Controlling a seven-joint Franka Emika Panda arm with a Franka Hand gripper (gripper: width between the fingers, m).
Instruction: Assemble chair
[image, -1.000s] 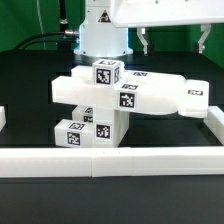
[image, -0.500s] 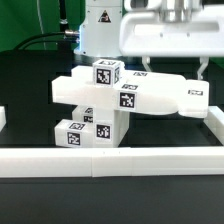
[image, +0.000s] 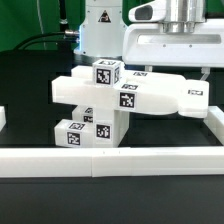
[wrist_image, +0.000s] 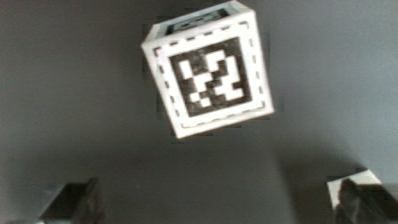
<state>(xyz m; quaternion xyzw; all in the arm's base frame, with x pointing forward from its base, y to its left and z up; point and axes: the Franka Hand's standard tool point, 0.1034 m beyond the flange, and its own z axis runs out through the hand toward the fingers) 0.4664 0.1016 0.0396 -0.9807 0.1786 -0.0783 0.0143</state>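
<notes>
Right now my claw (image: 175, 70) hangs over the bench behind the right end of the chair (image: 120, 100) as the exterior view shows it, its two fingers (image: 143, 68) spread wide with nothing between them. The chair parts are heaped together on the black bench (image: 30, 70): a long white piece lies across the top, running from the exterior view's left toward its right, a small tagged block (image: 106, 73) sits on top of that piece near its middle, and more tagged blocks (image: 85, 132) are stacked under it, down against the white border rail (image: 110, 160) that runs along the near edge. One finger reaches down just behind the upper edge of the long piece; the other is partly hidden at the exterior view's right edge. I cannot tell whether either finger touches the plastic. My white hand housing (image: 170, 45) fills the upper right of that view, and the arm's base (image: 100, 30) stands behind the pile. From my wrist camera I look down on one white part with a black-and-white tag (wrist_image: 214, 72), tilted a little, lying on the dark bench, and both fingertips (wrist_image: 71, 200) show as dark shapes well apart from each other, with that tagged part ahead of the gap between them and not inside it.
</notes>
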